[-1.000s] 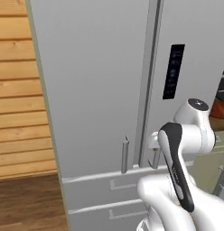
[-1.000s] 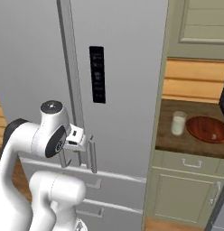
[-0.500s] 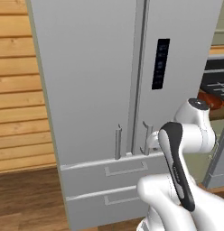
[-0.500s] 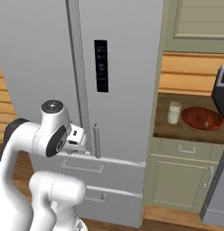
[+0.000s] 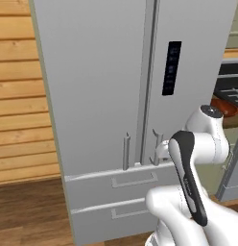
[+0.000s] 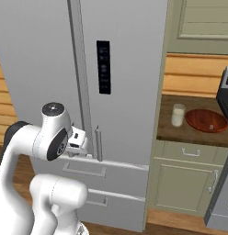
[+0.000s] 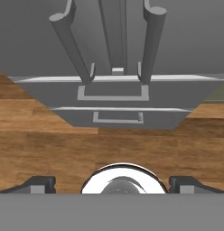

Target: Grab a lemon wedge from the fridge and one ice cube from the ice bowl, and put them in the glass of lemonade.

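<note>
Closed fridge [image 6: 125,114] at left, doors shut, bar handles [image 5: 125,151] meeting above its lower drawers [image 5: 116,180]. Gripper [image 7: 112,184] before the handles, fingers apart, holding nothing. At right, the glass of lemonade [image 6: 178,114] and ice bowl [image 6: 207,120] on the counter [image 6: 180,135], just beside each other.

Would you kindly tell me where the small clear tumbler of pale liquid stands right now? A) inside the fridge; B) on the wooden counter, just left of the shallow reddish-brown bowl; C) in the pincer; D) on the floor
B: the small clear tumbler of pale liquid stands on the brown wooden counter beside the shallow reddish-brown bowl, right of the closed silver-grey fridge.
</note>
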